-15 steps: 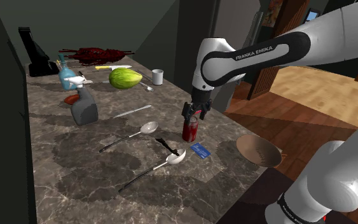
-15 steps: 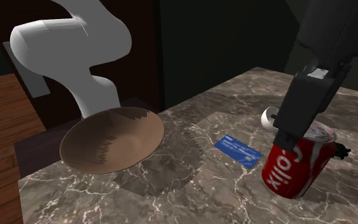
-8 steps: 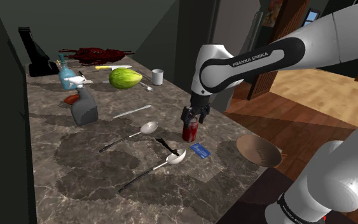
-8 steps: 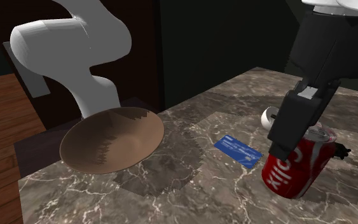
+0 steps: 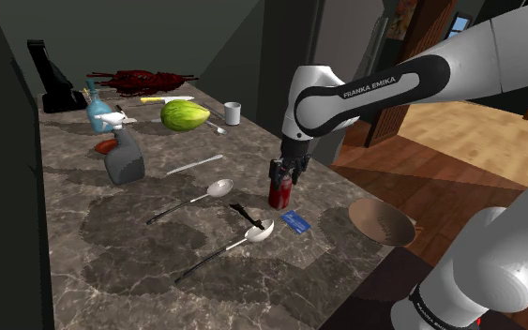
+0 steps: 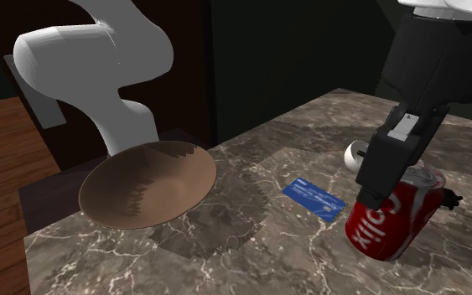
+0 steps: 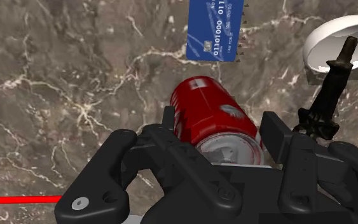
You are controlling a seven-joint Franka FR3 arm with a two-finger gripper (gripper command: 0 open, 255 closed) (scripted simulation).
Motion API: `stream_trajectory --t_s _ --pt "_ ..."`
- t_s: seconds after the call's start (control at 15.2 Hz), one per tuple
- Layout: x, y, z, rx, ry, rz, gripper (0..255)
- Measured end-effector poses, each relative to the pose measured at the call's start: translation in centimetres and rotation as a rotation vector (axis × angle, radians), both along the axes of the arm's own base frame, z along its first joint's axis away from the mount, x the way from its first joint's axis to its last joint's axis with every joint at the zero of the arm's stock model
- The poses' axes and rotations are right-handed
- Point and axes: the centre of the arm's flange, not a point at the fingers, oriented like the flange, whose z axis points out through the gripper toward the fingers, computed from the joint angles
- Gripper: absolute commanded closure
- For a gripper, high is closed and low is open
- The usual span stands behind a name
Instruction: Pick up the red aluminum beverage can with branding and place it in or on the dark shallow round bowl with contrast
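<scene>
Shoulder view: dark veined marble desk [image 5: 112, 244] runs long. The brown shallow round bowl [image 5: 381, 221] sits on its near edge by the stand [image 5: 369, 286], well apart from the red branded drink can [image 6: 393, 228]. Main risk, I'd judge: the carry stays over the desk, and a weak hold drops the can onto it. Black tool [image 5: 283, 174] is down around the can's top; cannot tell if it's clamped or loose. Can is on the desk and seems to lean in the second exterior view, so it could tip on lift. Silver spoon [image 5: 252, 234] lies just beside, and a blue card [image 7: 214, 28] lies between can and bowl. Both are flat and unlikely to block.
</scene>
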Motion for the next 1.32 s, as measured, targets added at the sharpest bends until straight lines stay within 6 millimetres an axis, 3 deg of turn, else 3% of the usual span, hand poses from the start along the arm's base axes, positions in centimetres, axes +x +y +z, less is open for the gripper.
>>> stream_trajectory --t_s 0.4,1.32 --pt "0.0 0.0 0.2 0.000 0.001 0.000 255" --pt "0.1 0.1 7.3 0.000 0.001 0.000 255"
